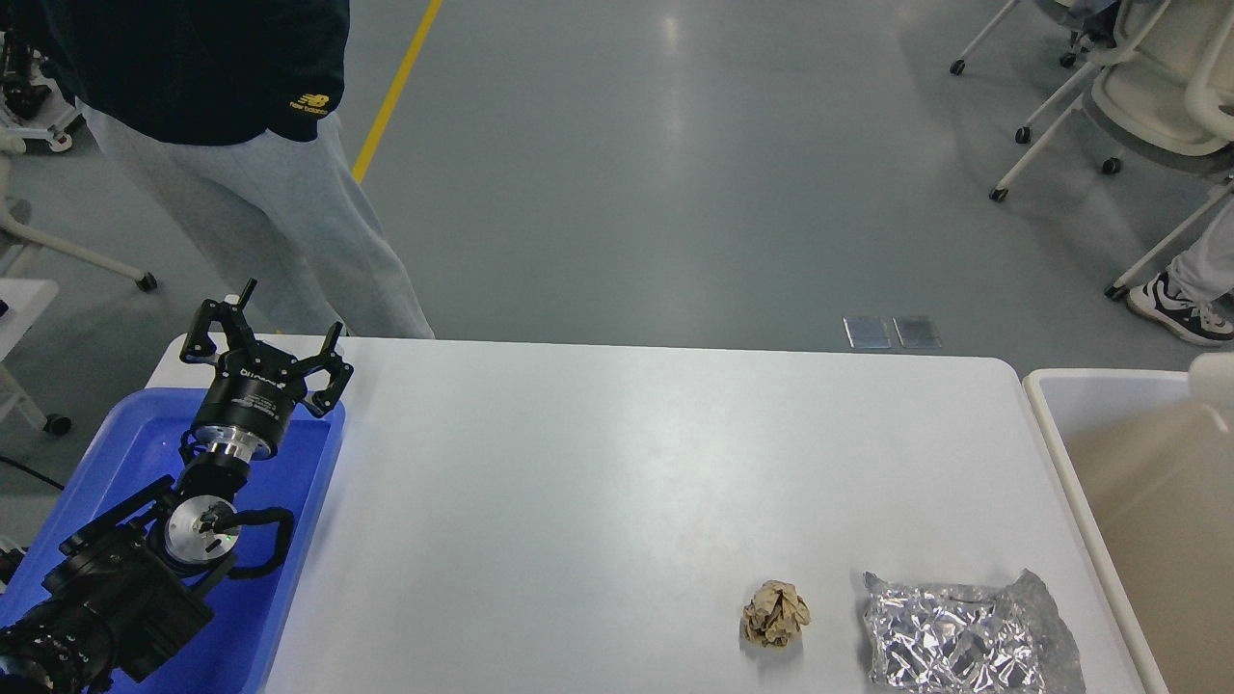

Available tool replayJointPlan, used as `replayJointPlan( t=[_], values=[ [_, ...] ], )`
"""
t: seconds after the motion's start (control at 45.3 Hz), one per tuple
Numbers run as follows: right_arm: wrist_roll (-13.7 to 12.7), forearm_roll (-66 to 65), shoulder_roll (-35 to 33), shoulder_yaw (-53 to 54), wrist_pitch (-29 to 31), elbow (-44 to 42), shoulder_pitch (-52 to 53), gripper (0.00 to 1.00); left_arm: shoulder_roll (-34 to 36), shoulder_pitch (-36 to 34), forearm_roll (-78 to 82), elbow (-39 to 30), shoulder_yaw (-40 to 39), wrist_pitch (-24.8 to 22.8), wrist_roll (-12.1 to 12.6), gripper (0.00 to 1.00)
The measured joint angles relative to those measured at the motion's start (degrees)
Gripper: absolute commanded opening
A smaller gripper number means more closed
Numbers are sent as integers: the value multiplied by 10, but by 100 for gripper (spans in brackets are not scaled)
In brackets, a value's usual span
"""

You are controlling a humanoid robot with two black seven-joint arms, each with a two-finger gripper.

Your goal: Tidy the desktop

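Observation:
The white desktop (578,463) holds a crumpled brown paper ball (776,613) and a crinkled silver foil bag (969,636) near its front right. My left gripper (270,328) is open and empty, raised over the far end of the blue tray, far from both. My right gripper is out of view. Only a blurred white piece of the paper cup (1217,381) shows at the right edge, over the bin.
A blue plastic tray (125,439) lies at the table's left under my left arm. A cream-white bin (1046,405) stands against the table's right end. A person (212,145) stands beyond the far left corner. Wheeled chairs (1147,87) are at the back right.

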Motion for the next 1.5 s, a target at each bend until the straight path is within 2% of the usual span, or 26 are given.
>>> replayJointPlan(
  t=[0.375,0.839,0.905,0.971,1.104,1.28,1.501],
  values=[
    [-11,81,127,1,-16,-182,-62,0,0,0,0,0,0,1,0,100],
    [-37,106,203,2,-101,-238,-79,0,0,0,0,0,0,1,-1,100],
    [-38,107,208,2,-109,-241,-80,27,0,0,0,0,0,1,-1,100],
    [-39,108,212,2,-115,-242,-81,62,0,0,0,0,0,1,-1,100],
    [-40,109,217,2,-121,-244,-81,94,0,0,0,0,0,1,-1,100],
    [-40,109,218,1,-127,-246,-79,99,0,0,0,0,0,1,-1,100],
    [-41,109,217,1,-129,-248,-74,99,0,0,0,0,0,1,-1,100]
  ],
)
